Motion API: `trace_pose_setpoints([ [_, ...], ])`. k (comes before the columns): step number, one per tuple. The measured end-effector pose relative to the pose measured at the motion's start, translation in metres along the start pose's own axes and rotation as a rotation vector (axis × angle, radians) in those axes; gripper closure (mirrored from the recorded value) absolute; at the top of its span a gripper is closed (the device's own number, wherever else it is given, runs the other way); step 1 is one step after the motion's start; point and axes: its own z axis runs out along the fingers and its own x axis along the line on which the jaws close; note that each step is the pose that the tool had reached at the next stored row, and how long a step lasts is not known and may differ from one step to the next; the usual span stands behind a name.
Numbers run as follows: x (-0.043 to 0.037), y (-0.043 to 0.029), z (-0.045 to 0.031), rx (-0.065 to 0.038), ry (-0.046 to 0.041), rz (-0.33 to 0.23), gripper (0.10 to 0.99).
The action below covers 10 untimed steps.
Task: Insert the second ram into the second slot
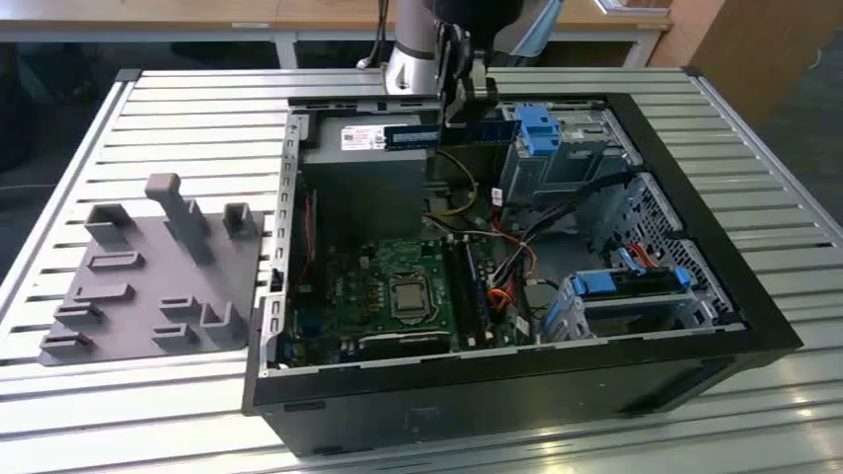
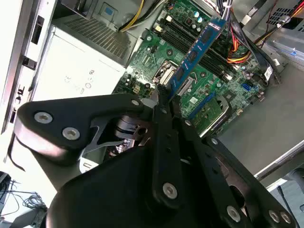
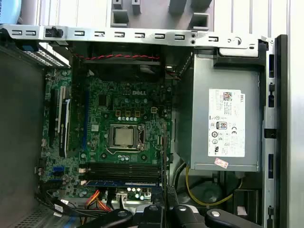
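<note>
We see the pincer [image 2: 165,95] closed tight on the ram [image 2: 197,50], which it holds clear of the motherboard [image 2: 156,57]. In the exterior view the ram [image 1: 411,135] hangs level over the power supply [image 1: 362,168] in the open case [image 1: 718,257], which lies on the slatted surface [image 1: 197,118]. Another blue stick [image 3: 121,182] sits in a slot.

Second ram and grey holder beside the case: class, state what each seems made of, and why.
The second ram: blue circuit board, slightly glossy, carrying dark chips. The grey holder: probably matte plastic, given its even dull colour and blocky posts.
</note>
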Motion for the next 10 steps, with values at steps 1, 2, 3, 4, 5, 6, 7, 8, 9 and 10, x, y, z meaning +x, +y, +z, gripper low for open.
trace_pose_setpoints([
  [1, 0.0, 0.0, 0.0, 0.0, 0.0, 0.0, 0.945],
  [2, 0.0, 0.0, 0.0, 0.0, 0.0, 0.0, 0.945],
  [3, 0.0, 0.0, 0.0, 0.0, 0.0, 0.0, 0.945],
  [4, 0.0, 0.0, 0.0, 0.0, 0.0, 0.0, 0.945],
  [5, 0.0, 0.0, 0.0, 0.0, 0.0, 0.0, 0.945],
  [6, 0.0, 0.0, 0.0, 0.0, -0.0001, 0.004, 0.945],
  [7, 0.0, 0.0, 0.0003, 0.0, -0.0002, 0.01, 0.945],
  [8, 0.0, -0.0001, 0.0006, 0.0, 0.0001, 0.023, 0.945],
  [9, 0.0, -0.0001, 0.0008, 0.001, -0.0001, 0.045, 0.945],
  [10, 0.0, 0.0, 0.001, 0.001, -0.0005, 0.064, 0.945],
])
